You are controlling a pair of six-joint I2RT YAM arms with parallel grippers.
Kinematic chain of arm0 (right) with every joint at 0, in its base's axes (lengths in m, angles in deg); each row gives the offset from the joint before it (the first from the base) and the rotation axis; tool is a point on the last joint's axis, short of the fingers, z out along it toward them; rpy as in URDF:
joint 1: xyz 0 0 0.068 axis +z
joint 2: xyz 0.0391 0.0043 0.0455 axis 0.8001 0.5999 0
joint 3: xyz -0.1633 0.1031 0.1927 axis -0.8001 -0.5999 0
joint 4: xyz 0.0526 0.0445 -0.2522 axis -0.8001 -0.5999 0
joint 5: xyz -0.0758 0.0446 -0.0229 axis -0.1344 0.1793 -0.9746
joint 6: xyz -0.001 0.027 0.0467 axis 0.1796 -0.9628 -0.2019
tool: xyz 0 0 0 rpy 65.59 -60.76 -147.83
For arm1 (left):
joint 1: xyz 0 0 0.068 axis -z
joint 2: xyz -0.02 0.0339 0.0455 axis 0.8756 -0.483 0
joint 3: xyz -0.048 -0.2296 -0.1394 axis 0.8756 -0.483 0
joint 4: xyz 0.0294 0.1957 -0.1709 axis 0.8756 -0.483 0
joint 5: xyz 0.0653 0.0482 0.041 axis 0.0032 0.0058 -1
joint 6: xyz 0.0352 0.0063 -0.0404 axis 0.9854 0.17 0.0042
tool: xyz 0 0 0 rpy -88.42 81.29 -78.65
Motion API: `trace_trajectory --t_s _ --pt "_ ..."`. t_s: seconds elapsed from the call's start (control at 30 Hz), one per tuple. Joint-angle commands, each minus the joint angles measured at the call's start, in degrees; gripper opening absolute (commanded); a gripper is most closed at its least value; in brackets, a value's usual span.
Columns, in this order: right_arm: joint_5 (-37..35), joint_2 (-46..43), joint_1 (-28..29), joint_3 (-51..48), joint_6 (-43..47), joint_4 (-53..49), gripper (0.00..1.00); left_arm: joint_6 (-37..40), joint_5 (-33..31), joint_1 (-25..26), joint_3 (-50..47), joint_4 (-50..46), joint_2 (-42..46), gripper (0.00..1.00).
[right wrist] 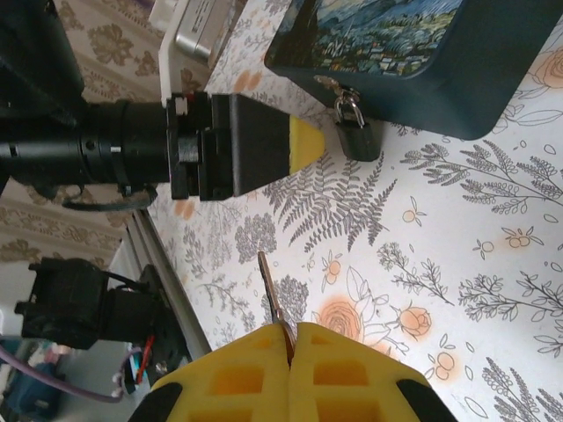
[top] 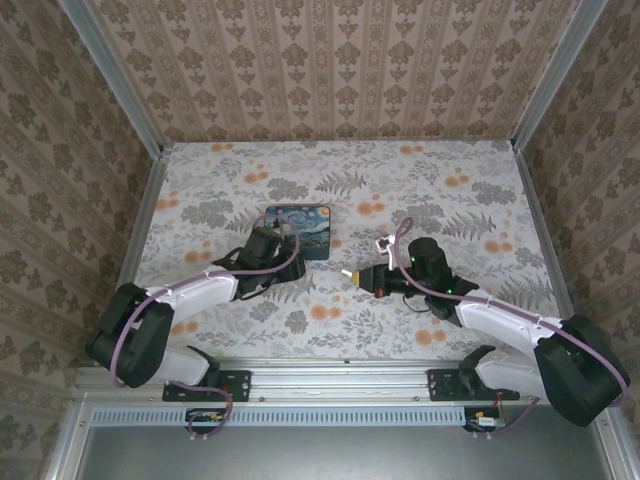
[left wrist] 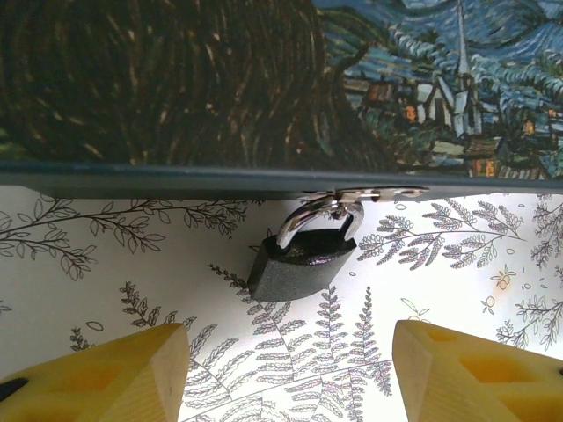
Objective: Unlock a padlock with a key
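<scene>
The main risk lies with the key point(right wrist: 269, 294). The right jaws are pressed together on one end of it alone, so the slim blade sticks out unsupported. Any sideways push against the lock body could swivel it in their grip or drop it onto the worktop point(top: 450, 200).

The padlock point(left wrist: 299, 264) is just as unsteady. It hangs at the side of the painted box point(left wrist: 176, 79), its shackle threaded through the box's small metal hasp point(left wrist: 369, 194), and it looks free to swing. The left jaws are spread wide, with the yellow pads point(left wrist: 114, 374) standing one to each side of the lock and apart from it, so nothing steadies it.

If the key arrives before those jaws close, I judge the lock will simply be pushed away. If they close off-centre, they may twist the body or nudge the box. I cannot tell which way the keyhole faces, and a wrong angle would jam the blade's tip against the casing.

The box sits mid-worktop, a little left of centre. The left arm point(top: 190, 290) reaches its near-left corner and the right arm point(top: 500, 315) comes in from the right. Their ends are near each other, so a bump is possible.

By count there is one padlock, one key, one painted box, one hasp and two arms, with two yellow pads on each.
</scene>
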Motion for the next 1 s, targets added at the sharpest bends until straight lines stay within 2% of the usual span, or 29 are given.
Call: trace_trajectory --t_s 0.0,0.3,0.47,0.63,0.97 --pt "-1.8 -1.6 0.6 -1.0 3.9 1.8 0.00 1.4 0.3 0.1 1.5 1.6 -1.0 0.63" --pt "-4.4 0.4 0.6 0.3 3.5 -0.1 0.00 2.3 -3.1 1.5 4.4 2.4 -5.1 0.68" --pt "-4.6 0.9 0.6 1.3 3.2 -0.9 0.00 1.3 -8.1 3.8 5.4 1.4 -7.3 0.69" --pt "-4.5 1.0 0.6 1.9 3.0 -0.8 0.00 0.0 -16.5 7.2 6.8 -0.3 -10.0 0.67" --pt "-4.1 0.0 0.5 1.4 3.4 -1.1 0.00 -6.1 -24.7 10.5 9.1 -4.0 -14.8 0.62"
